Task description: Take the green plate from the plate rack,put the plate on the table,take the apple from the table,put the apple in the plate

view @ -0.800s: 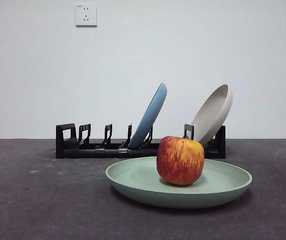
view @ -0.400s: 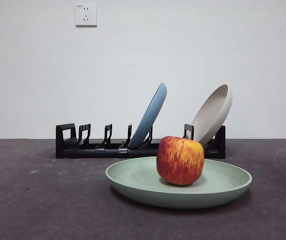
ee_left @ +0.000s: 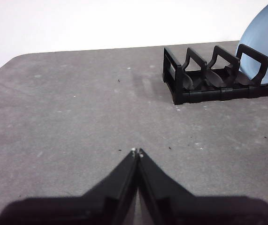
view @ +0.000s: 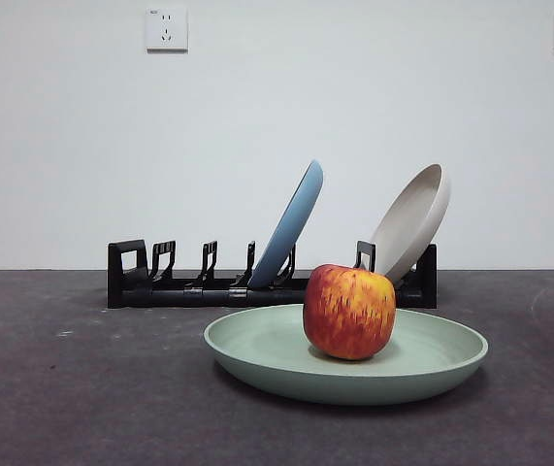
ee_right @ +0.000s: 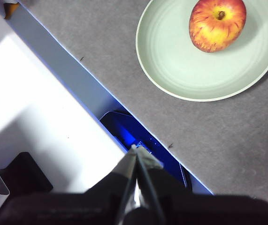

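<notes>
apple (view: 349, 312) in green plate (view: 257, 351) (rack (view: 175, 289) behind), both grippers' jaws closed, empty, withdrawn

The green plate (view: 257, 351), a wide, shallow, pale sage-green dish with a raised rim, lies flat on the dark grey, rough table (view: 63, 388), just in front of the rack (view: 160, 282). The apple (view: 349, 312), red with yellow-orange streaks, sits upright inside the plate, stem end up, a little off the plate's middle. The rack is a long, low, black piece with upright slotted dividers and taller end posts, standing on the table behind the plate.
</notes>
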Robot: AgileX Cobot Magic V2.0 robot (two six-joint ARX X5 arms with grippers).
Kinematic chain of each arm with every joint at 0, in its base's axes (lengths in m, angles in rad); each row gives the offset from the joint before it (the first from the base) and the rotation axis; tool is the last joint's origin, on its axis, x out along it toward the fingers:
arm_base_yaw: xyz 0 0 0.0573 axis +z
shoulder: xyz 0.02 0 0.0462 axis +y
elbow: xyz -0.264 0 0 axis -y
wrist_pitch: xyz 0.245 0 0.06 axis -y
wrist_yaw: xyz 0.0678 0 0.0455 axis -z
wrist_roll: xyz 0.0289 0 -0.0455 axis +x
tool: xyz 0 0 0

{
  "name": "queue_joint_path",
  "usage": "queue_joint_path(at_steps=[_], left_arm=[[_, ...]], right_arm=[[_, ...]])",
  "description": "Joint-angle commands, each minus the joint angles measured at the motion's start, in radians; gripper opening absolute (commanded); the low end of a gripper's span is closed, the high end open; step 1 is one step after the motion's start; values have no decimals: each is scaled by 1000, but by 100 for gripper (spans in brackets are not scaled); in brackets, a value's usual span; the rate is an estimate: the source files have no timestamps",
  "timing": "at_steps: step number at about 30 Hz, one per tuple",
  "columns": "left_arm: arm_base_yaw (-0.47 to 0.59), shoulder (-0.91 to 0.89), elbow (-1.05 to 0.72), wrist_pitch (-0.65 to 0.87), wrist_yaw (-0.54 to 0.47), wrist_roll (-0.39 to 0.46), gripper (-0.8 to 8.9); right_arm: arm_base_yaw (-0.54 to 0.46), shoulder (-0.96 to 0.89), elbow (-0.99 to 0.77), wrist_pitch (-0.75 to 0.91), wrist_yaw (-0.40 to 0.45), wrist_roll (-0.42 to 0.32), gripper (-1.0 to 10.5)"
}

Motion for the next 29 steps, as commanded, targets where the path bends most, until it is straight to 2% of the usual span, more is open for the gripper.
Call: queue_joint_path(at_steps=[1,3,9,17,23,26,29], left_arm=[[3,-2,-13,2,3,-7,-4],[3,-2,-13,2,3,-7,-4],[3,-2,-13,2,3,-7,-4],[3,-2,-13,2,3,-7,-4],[3,-2,-13,2,3,-7,-4],[3,-2,-13,2,3,-7,-4],[3,-2,-13,2,3,-7,-4]], right_arm=[[-34,-27,-9,5,2,-15,1],[-65,-51,-9,16,-2,-67,1],[-253,-194,-60,196,-12,-81,1],[-477,-490,-423,636,-11,-66,1],[-554,-671,-698,906,-5,-29,1],[-565,-734,-801,972,6,-27,1],[-565,-786,-886,1001,64,-23,1]])
